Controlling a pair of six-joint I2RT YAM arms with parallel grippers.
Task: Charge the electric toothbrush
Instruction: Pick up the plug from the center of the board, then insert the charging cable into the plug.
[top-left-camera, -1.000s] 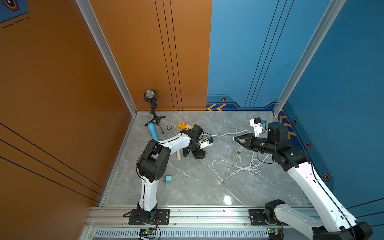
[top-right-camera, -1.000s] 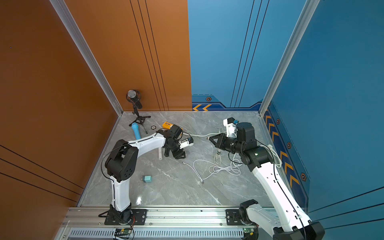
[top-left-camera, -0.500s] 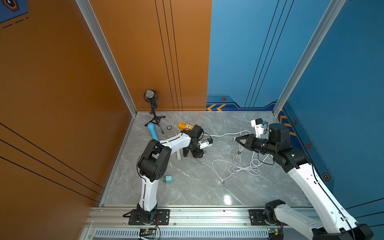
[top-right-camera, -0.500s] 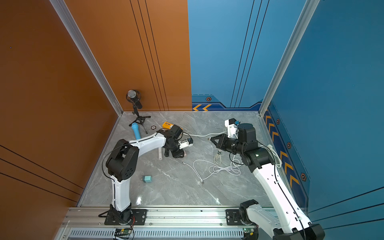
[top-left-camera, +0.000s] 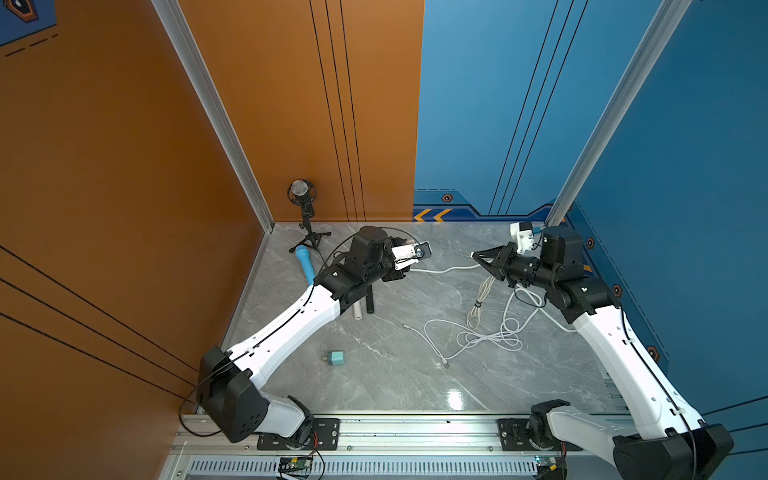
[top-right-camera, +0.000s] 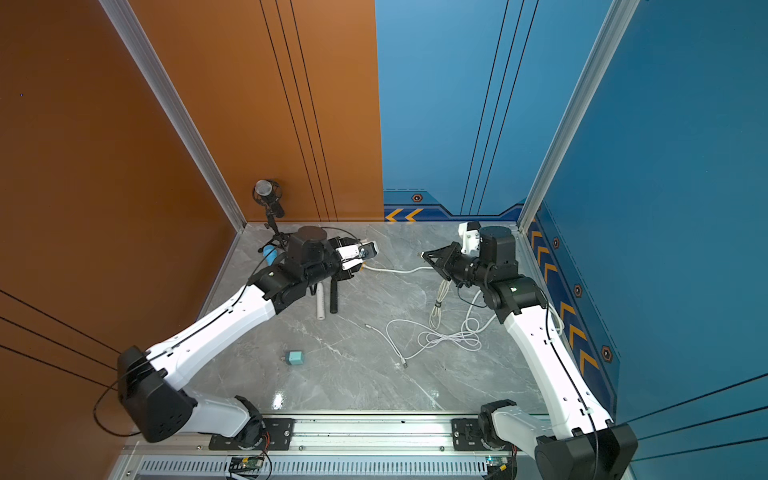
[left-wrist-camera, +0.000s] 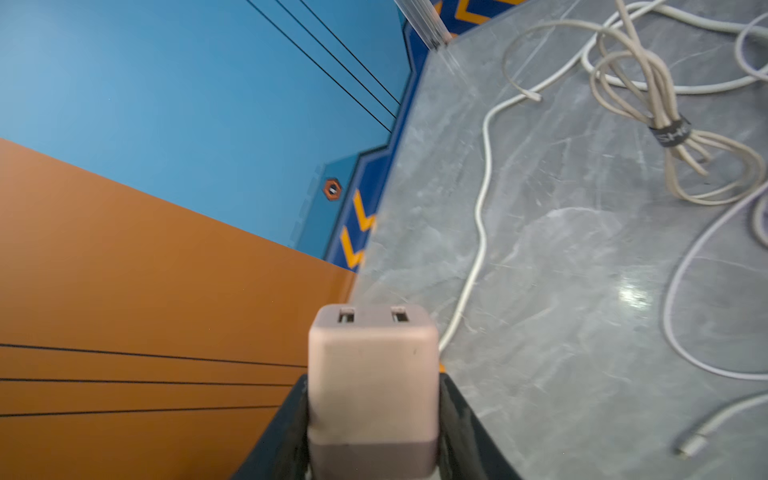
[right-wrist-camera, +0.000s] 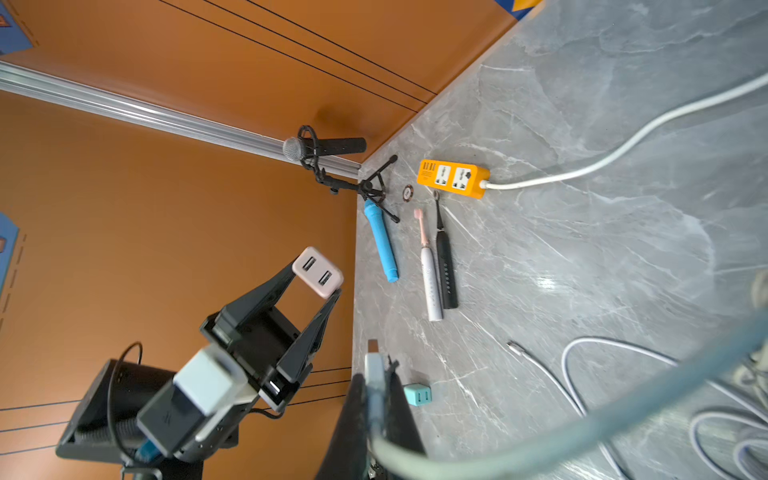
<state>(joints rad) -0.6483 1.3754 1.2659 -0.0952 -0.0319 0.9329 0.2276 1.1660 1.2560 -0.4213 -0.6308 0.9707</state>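
- The left gripper (right-wrist-camera: 316, 280) is clamped on a pale charger block (left-wrist-camera: 373, 374). It is held off the table (top-left-camera: 374, 386) with its two ports facing the other arm, I'd guess to receive a plug.
- The right gripper (top-left-camera: 480, 257) is pinched on a cable plug (right-wrist-camera: 372, 353) aimed back at the block, with a gap between them.
- Three things lie loose by the far left corner: blue microphone (right-wrist-camera: 380, 241), white toothbrush (right-wrist-camera: 430, 276), black toothbrush (right-wrist-camera: 445, 266). One orange power strip (right-wrist-camera: 453, 178) sits beside them.
- One teal charger (top-left-camera: 336, 357) sits nearer the front edge. The white cables (top-left-camera: 478, 338) are too tangled to count.
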